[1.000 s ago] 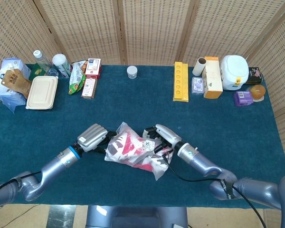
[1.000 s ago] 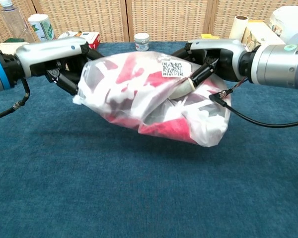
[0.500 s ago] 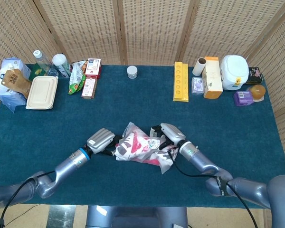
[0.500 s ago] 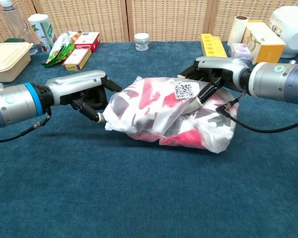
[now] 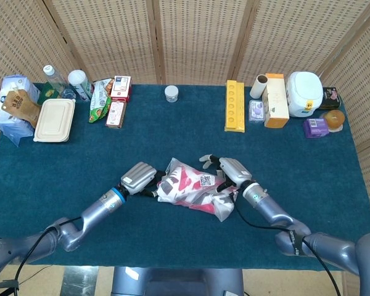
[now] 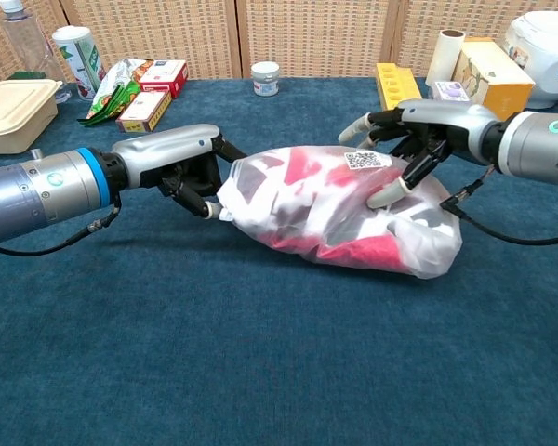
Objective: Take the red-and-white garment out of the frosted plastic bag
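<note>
The frosted plastic bag (image 6: 339, 209) lies on the blue table (image 5: 172, 142) in the near middle, with the red-and-white garment (image 6: 307, 200) fully inside it, red and white patches showing through the cloudy film. A white label with a square code (image 6: 365, 159) sits on the bag's upper face.

The left hand (image 6: 181, 167) is at the bag's left end, its fingers curled in and pinching a bunched corner of the plastic. The right hand (image 6: 418, 130) is over the bag's right part with its fingers spread apart; one pale fingertip (image 6: 383, 196) rests on the top of the bag just right of the label (the other fingers stand clear above the plastic), and it grips nothing.

Farther back, along the left of the table, there is a beige lidded food box (image 5: 54, 120) with a blue-and-white packet (image 5: 11, 108) to its left. Beyond these stand a clear bottle (image 5: 54, 79) and a white canister (image 5: 80, 83), then a green snack bag (image 5: 100, 98) and two red-and-white cartons (image 5: 118, 98).

A small white jar (image 5: 171, 93) stands alone at the far middle. On the far right are a long yellow tray (image 5: 234, 105), a paper roll (image 5: 259, 86), a tall cream box (image 5: 275, 100), a white rounded appliance (image 5: 304, 92), a purple box (image 5: 316, 127) and an orange-brown round item (image 5: 335, 118). Woven screens (image 5: 191, 37) close the scene behind the table.
</note>
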### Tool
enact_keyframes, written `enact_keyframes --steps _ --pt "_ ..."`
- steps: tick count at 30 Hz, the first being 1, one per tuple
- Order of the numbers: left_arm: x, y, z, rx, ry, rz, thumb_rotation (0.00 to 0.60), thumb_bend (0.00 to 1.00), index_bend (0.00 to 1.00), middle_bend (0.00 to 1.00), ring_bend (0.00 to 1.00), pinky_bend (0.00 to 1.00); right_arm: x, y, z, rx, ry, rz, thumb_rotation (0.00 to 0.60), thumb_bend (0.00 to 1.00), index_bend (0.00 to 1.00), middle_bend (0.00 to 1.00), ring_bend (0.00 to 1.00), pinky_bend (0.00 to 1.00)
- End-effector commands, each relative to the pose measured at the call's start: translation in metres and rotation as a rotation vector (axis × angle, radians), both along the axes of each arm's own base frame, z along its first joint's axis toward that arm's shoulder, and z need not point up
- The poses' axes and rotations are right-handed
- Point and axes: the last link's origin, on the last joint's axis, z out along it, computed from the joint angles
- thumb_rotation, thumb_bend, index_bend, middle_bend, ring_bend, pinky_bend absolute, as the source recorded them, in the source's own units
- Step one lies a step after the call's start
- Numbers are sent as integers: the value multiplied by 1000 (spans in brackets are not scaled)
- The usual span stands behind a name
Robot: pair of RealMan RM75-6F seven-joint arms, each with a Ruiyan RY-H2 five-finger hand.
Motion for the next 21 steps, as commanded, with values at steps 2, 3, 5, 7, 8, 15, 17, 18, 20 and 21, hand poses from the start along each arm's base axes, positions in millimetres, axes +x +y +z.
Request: enact_keyframes --steps 2,3,5,7,8,15,17,18,20,21 --pt "9 8 6 0 23 -25 600 509 776 1000 1000 1000 -13 1 25 -88 -68 -9 600 156 89 176 289 286" --pt "11 10 8 7 36 -40 600 509 777 1000 1000 1000 -16 2 29 -107 -68 0 600 155 89 176 283 274" --pt "14 13 10 18 57 -63 600 508 778 1000 1000 1000 -22 3 36 -136 -61 17 600 152 94 182 271 250" --pt "19 17 13 32 83 -94 600 507 778 1000 1000 1000 -30 6 45 -166 -51 38 600 153 117 196 271 246" --pt "21 18 14 34 89 -100 600 507 778 1000 1000 1000 -32 8 48 -177 -50 48 600 153 134 204 272 246" --pt "35 26 16 21 96 -93 600 505 778 1000 1000 1000 -50 20 58 -254 44 170 600 153 223 287 316 251" --pt "39 26 15 1 90 -78 600 505 778 1000 1000 1000 -56 23 61 -282 73 217 600 153 266 320 350 273" --pt "40 27 16 -7 90 -72 600 504 779 1000 1000 1000 -58 24 62 -292 84 235 600 153 280 331 362 281" --pt "43 28 17 -15 95 -64 600 504 779 1000 1000 1000 -63 27 64 -305 109 281 600 152 304 360 398 309" --pt "43 28 17 -19 97 -59 600 504 779 1000 1000 1000 -66 28 66 -314 121 301 600 151 310 368 408 319"
